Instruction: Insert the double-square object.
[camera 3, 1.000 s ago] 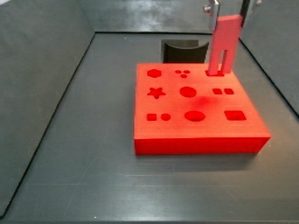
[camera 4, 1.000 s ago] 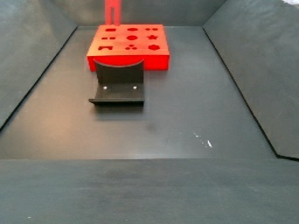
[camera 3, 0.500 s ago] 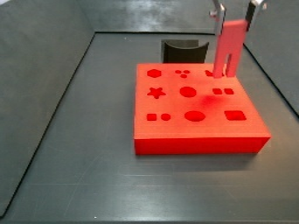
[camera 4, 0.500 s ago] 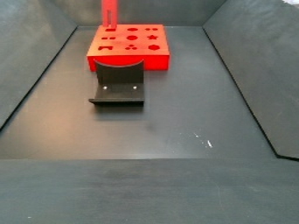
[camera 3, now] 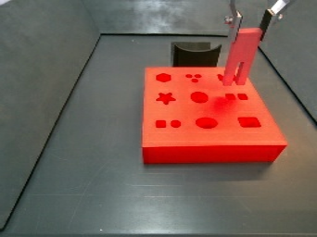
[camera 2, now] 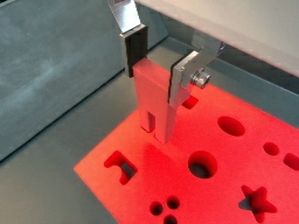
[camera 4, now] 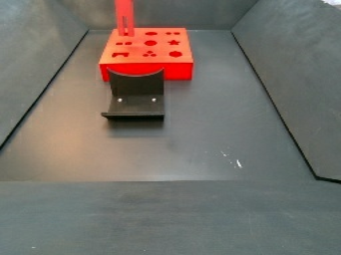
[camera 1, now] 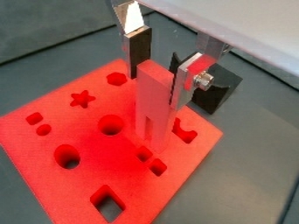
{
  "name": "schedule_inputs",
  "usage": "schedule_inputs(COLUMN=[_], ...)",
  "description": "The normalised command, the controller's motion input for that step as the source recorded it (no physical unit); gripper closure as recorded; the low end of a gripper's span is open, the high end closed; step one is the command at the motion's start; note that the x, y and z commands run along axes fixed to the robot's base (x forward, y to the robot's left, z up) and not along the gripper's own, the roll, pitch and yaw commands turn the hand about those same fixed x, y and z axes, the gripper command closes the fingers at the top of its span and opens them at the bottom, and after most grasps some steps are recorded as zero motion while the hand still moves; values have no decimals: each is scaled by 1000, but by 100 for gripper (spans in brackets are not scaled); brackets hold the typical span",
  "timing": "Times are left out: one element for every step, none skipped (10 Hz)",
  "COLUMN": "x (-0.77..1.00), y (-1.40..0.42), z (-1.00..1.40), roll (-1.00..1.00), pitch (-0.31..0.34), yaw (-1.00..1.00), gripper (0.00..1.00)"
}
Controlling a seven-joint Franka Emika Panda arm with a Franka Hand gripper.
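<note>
Since the earlier side views the double-square object has been sinking: its lower tip, which was already hanging above the block's top near the far right holes, is now hanging closer to it, and the bar is riding a little lower in the frame. The jaws are clenching on the upper part of this red bar, one silver finger pressing on one narrow side and the other plate bearing on the opposite side, so the bar is hanging straight down from them with its long axis upright. In both wrist views the bar's free end is pointing down at the red block, hovering just above a pair of small joined square holes; whether the tip is squarely over that opening or slightly to one side I cannot tell, and that alignment is what the descent is depending on. In a wrist view the bar is standing near the block's edge, apart from the round holes and the star-shaped one. Farther out, in a side view the block is lying at the far end of the dark surface, with the fixture standing just in front of it. The bar is not yet entering any hole.
</note>
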Motion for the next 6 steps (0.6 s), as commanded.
schedule_inputs(x=[286, 360, 329, 197, 371, 237], y=[-111, -134, -51, 0, 0, -9], z=[0, -37, -66, -77, -171, -151], roll=[9, 6, 0, 0, 0, -20], pitch=[123, 76, 66, 11, 7, 0], yaw=[0, 0, 0, 0, 37, 97], gripper=[100, 100, 100, 100, 100, 100])
